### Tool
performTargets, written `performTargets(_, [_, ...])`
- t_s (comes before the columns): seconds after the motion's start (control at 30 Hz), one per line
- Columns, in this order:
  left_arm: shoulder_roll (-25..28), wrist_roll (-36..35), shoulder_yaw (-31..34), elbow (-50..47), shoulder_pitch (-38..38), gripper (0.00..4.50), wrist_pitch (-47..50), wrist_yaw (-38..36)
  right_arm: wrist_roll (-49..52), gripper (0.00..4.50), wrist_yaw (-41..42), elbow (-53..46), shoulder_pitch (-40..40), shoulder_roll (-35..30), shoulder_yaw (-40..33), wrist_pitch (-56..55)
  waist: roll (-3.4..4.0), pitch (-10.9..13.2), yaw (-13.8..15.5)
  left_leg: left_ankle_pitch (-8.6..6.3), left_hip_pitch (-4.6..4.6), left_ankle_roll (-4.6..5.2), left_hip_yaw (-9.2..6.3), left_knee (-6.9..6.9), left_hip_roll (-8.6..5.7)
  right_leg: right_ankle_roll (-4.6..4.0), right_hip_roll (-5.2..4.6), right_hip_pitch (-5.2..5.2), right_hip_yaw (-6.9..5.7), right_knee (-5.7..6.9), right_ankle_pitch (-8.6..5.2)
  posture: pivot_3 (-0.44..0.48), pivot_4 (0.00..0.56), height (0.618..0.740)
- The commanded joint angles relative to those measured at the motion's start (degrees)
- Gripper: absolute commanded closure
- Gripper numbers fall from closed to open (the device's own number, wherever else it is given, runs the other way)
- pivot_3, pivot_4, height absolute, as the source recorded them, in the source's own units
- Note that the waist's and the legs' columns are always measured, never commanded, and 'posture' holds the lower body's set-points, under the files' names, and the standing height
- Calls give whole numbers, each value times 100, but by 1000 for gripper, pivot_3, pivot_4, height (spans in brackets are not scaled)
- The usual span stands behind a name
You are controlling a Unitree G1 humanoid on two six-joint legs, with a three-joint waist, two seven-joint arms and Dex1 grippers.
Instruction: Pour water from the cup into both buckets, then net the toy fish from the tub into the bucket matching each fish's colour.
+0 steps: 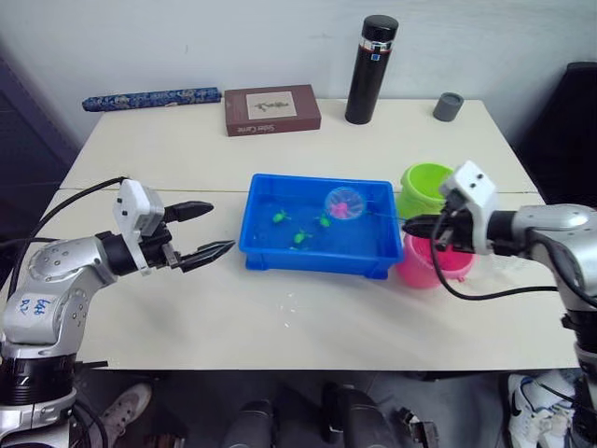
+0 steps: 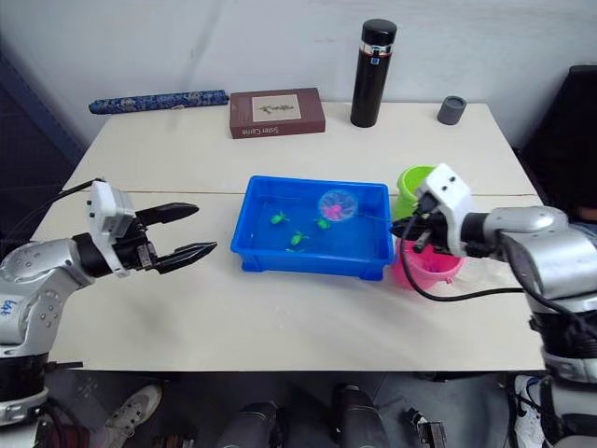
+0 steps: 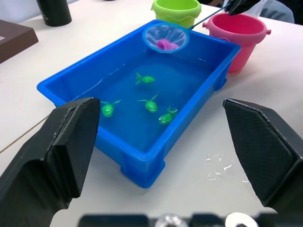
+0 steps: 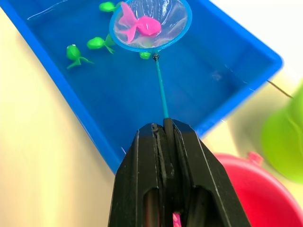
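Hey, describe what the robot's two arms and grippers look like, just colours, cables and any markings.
Both arms have silver-grey metal shells with black joints. Each wrist carries a white boxy camera block, and each gripper has two black, pointed fingers: left gripper, right gripper. Black cables loop along both arms. The left arm bears blue handwritten marks on its shell; I can't read them.

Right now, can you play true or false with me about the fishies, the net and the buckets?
1. A pink fish lies in the net. True.
2. The right gripper has its jaws shut on the net's stick. True.
3. The fish swimming loose in the tub are pink. False: the four loose fish are green.
4. The left gripper holds a bucket. False: its jaws are open and empty, beside the tub.
5. The pink bucket and the green bucket stand side by side by the tub. True.
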Motion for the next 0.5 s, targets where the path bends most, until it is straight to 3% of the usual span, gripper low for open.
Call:
performTargets(0.03, [56,-30,-55,28,-199,28,-126,-165,144,4500,129,-149,250,-416,-709,-134,0,0,32,0,0,0,0,0,0,0,0,0,0,0,0,0,150,739])
performTargets(0.27, [59,-22,-272,353,-610,28,-109,-424,257,4500,271,-146,1208,-988,-1848,-104,1,0,116,0,4,-1,0,1,0,0,0,4,0,-21,0,0,150,739])
performTargets(0.5, [32,84,-412,614,-805,28,-270,-565,277,4500,406,-425,2472,-1127,-2858,-90,2,-1,132,2,8,0,2,2,0,2,0,10,2,-19,1,0,150,739])
